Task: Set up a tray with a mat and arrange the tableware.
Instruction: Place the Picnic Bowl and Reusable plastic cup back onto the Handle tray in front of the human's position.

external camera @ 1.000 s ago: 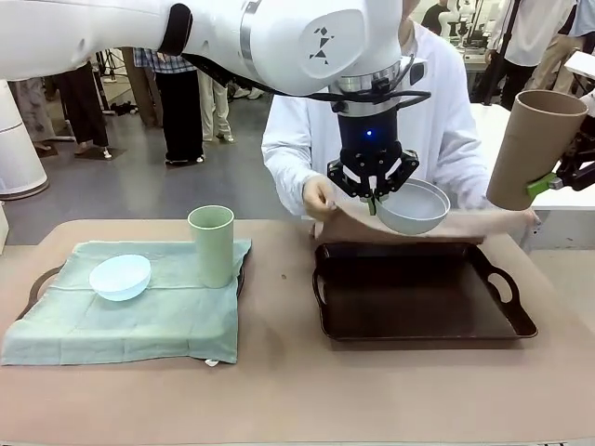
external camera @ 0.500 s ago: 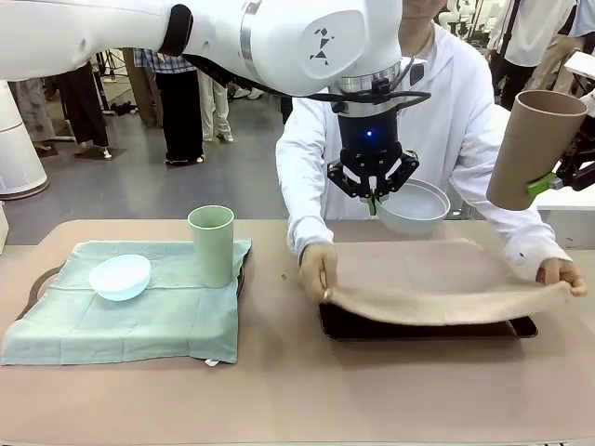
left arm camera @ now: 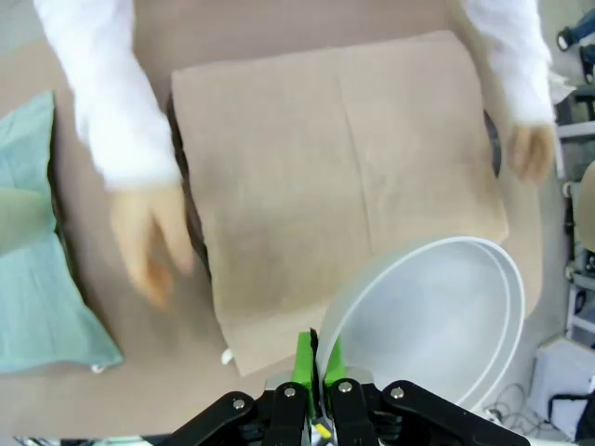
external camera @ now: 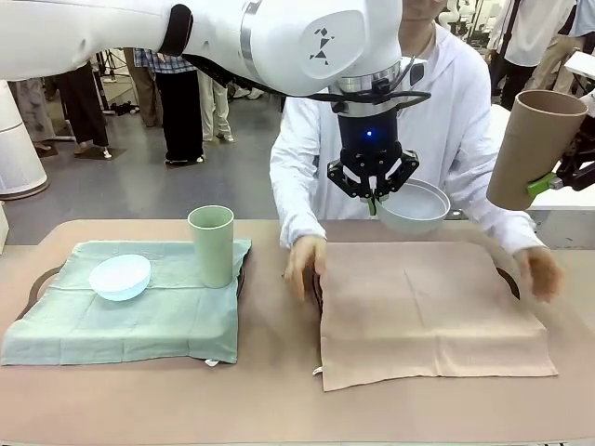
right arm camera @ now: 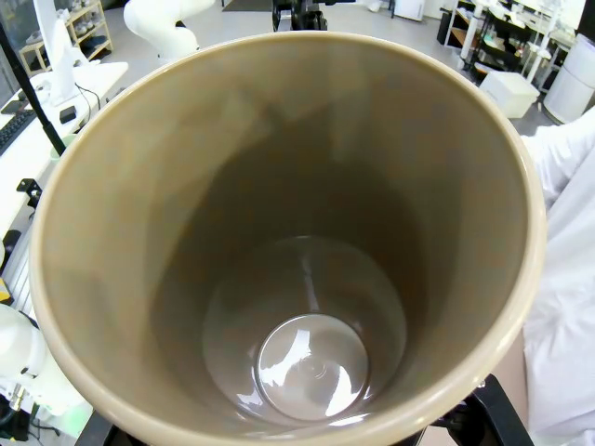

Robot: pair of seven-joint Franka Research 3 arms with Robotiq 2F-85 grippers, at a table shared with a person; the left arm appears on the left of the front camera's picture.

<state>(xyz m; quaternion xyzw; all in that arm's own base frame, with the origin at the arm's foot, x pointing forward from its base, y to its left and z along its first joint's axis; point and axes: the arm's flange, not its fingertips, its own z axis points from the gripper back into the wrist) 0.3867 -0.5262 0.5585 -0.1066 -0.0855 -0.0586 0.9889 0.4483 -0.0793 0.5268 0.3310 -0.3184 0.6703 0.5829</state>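
My left gripper (external camera: 374,197) hangs above the far edge of the right tray, shut on the rim of the greyish white bowl (external camera: 415,206). In the left wrist view its green pads (left arm camera: 305,351) pinch the rim of that bowl (left arm camera: 437,321). At the far right my right gripper (external camera: 545,182) is shut on the tan brown tumbler (external camera: 532,147), held tilted in the air; the right wrist view looks down into the tumbler (right arm camera: 288,232). A tan mat (external camera: 428,311) lies flat over the dark tray (external camera: 506,278). The person's hands (external camera: 305,265) rest at its sides.
On the left, a second tray (external camera: 37,284) carries a green mat (external camera: 121,321), a pale blue bowl (external camera: 120,276) and a light green tumbler (external camera: 212,244). The person stands at the table's far side. Bare table runs along the front edge.
The person has pulled the tan mat over the dark tray, laid it flat and let go; the hands now sit at its sides. Both arms have stayed still.
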